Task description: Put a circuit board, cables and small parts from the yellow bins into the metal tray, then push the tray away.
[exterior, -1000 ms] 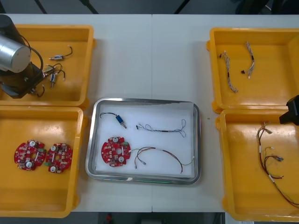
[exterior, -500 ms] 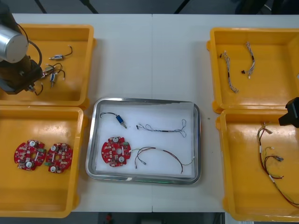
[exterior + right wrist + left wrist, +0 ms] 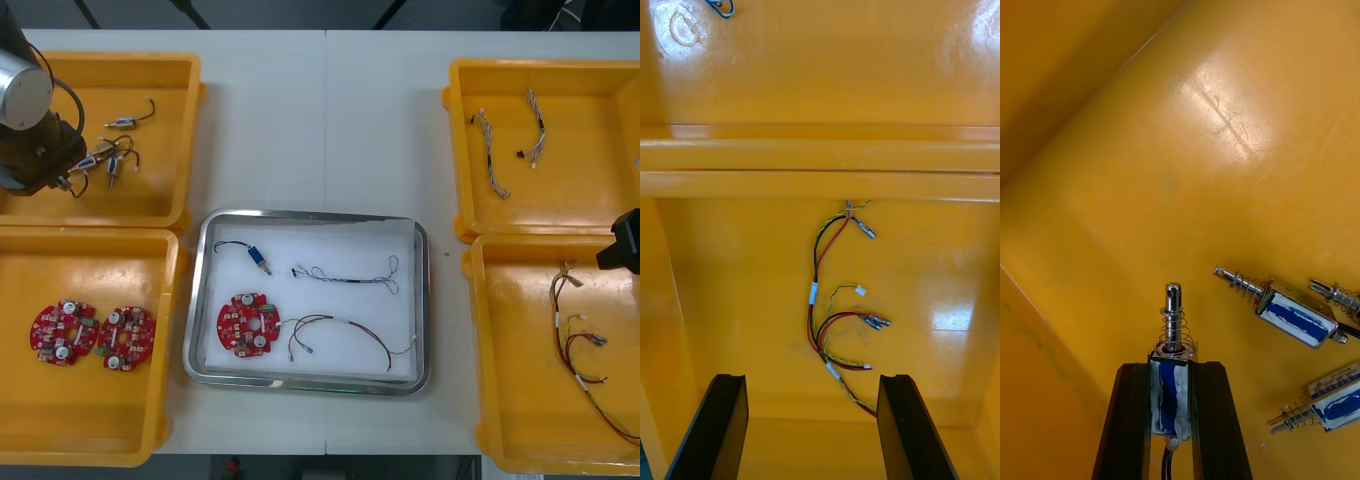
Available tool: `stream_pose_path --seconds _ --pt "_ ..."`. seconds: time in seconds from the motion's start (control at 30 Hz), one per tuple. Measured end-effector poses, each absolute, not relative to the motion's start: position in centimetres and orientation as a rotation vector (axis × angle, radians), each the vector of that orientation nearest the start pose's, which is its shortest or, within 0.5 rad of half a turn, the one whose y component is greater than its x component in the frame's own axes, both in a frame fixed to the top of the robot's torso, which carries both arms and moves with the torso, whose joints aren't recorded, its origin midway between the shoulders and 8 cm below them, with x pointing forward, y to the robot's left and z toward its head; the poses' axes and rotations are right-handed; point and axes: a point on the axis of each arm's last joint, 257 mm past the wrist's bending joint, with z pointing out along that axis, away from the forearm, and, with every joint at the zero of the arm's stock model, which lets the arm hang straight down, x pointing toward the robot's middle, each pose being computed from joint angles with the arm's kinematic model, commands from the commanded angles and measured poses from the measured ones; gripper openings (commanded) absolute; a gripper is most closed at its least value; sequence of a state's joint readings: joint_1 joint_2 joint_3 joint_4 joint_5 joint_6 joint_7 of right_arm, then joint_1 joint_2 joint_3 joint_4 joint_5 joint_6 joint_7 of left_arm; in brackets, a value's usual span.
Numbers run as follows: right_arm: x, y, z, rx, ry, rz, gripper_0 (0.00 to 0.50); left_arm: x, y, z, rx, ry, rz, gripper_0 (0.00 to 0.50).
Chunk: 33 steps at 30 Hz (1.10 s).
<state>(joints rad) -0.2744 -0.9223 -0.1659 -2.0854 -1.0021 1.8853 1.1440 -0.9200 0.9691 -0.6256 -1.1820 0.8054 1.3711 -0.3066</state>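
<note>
Left wrist view, left pincer (image 3: 1172, 373) gripping small metal part (image 3: 1172, 330), base visible

Pale, matte tabletop (image 3: 300, 130), softly and evenly lit from above. Split by a thin straight seam (image 3: 325, 120) running from the far edge towards the middle. Beyond the far edge, a narrow strip of dark floor (image 3: 280, 12), crossed by a few slanted dark bars (image 3: 389, 15). Bulkier dark shapes past the far right corner, too dim to tell. Past the near edge, another dark strip (image 3: 380, 468).
</note>
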Motion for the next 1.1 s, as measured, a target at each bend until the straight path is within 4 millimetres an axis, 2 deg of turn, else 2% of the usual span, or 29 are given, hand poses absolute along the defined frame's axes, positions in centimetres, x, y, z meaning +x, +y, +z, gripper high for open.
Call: stream_pose_path --seconds 0.17,1.0,1.07,1.1 --pt "38.3 -35.5 -15.9 0.005 2.769 0.037 0.5 57.2 42.5 -18.5 -1.163 2.3 0.069 0.0" --pt "38.3 -35.5 -15.9 0.005 2.77 0.037 0.5 56.7 42.4 -21.5 -1.106 2.336 0.094 0.007" --pt "38.3 -35.5 -15.9 0.005 2.77 0.037 0.5 56.7 42.3 -21.5 -1.106 2.336 0.093 0.03" --pt "38.3 -35.5 -15.9 0.005 2.77 0.037 0.5 56.7 42.3 -21.5 -1.106 2.337 0.093 0.086"
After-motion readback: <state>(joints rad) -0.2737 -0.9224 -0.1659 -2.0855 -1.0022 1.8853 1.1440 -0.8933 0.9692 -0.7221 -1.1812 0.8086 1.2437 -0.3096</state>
